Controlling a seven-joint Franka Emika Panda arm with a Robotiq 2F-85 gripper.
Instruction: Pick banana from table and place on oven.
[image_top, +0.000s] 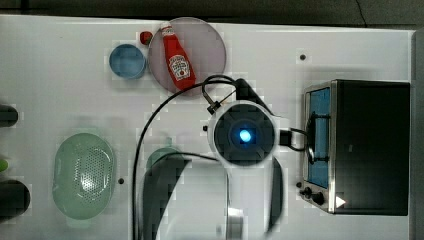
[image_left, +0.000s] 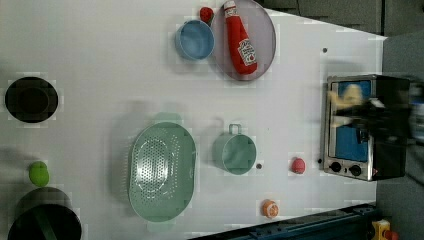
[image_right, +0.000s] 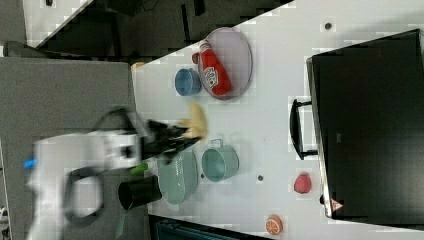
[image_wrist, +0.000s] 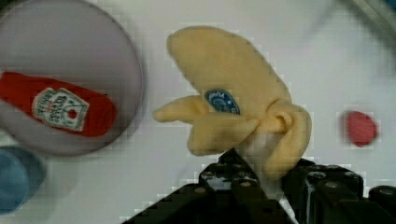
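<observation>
The hand pinches the banana by its lower end, fingers pressed onto the peel, holding it clear of the tabletop. The wrist view gives the fruit closely: pale cream-yellow, partly peeled with flaps curling outward, a small blue sticker on it. The right view shows the banana jutting beyond the hand, above the tabletop and well apart from the oven. In the top view the arm's wrist hides both, beside the oven.
</observation>
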